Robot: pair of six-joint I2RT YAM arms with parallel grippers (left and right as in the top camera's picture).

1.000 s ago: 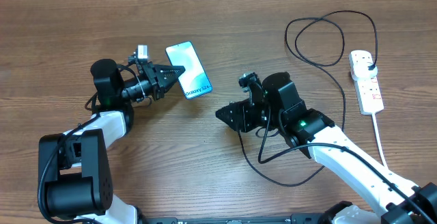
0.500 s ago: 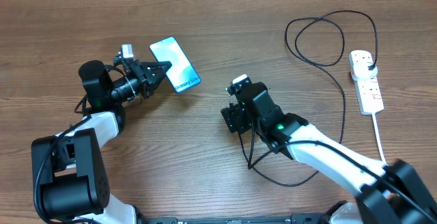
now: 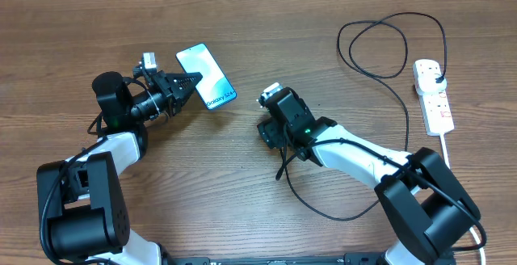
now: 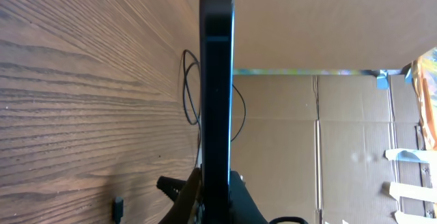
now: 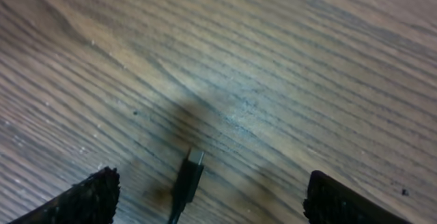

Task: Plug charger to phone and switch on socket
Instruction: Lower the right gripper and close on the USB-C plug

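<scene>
On the left side of the table (image 3: 234,208), the left gripper (image 3: 194,82) pinches the phone (image 3: 208,75) by one edge. The right gripper (image 3: 270,132) has its jaws spread over the tip of the charger (image 5: 189,175), which lies on the table

phone (image 3: 206,77): held on edge | charger (image 5: 188,173): tip lying flat | socket (image 3: 434,95): far right
</scene>
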